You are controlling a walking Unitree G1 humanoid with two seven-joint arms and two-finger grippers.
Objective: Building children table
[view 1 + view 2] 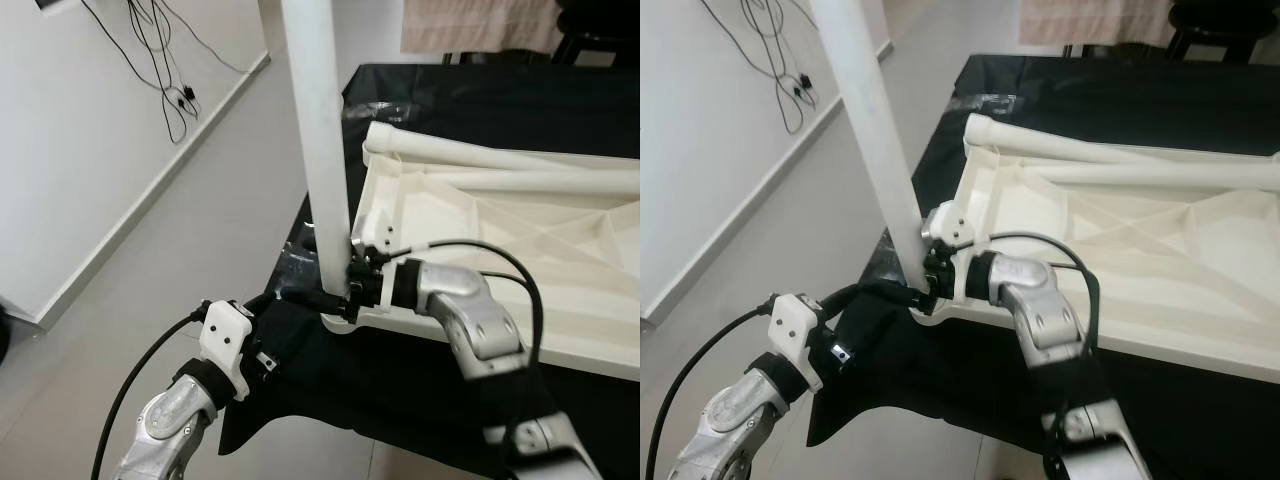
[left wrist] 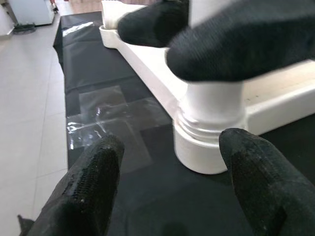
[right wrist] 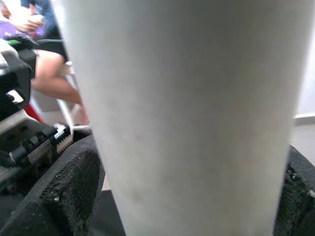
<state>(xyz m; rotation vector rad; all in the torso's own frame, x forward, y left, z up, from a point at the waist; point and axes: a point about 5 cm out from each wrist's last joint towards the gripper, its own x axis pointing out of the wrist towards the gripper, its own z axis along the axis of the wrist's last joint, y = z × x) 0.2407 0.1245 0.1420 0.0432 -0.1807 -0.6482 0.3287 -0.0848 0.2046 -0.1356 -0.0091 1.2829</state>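
A white children's table top [image 1: 520,225] lies upside down on a black cloth [image 1: 560,90]. One white leg [image 1: 318,130] stands upright in the socket [image 2: 209,142] at its near left corner. My right gripper [image 1: 352,285] is shut on this leg just above the socket; in the right wrist view the leg [image 3: 187,113] sits between both black fingers [image 3: 69,187]. My left gripper [image 1: 284,317] is low on the cloth beside that corner and is open, its fingers [image 2: 93,187] spread on either side of the socket without touching it.
Two more white legs [image 1: 480,155] lie on the upturned top at the back. The cloth's edge drops to a grey floor [image 1: 180,260] on my left, by a white wall with hanging cables [image 1: 165,60]. A person [image 3: 54,73] sits on my near side.
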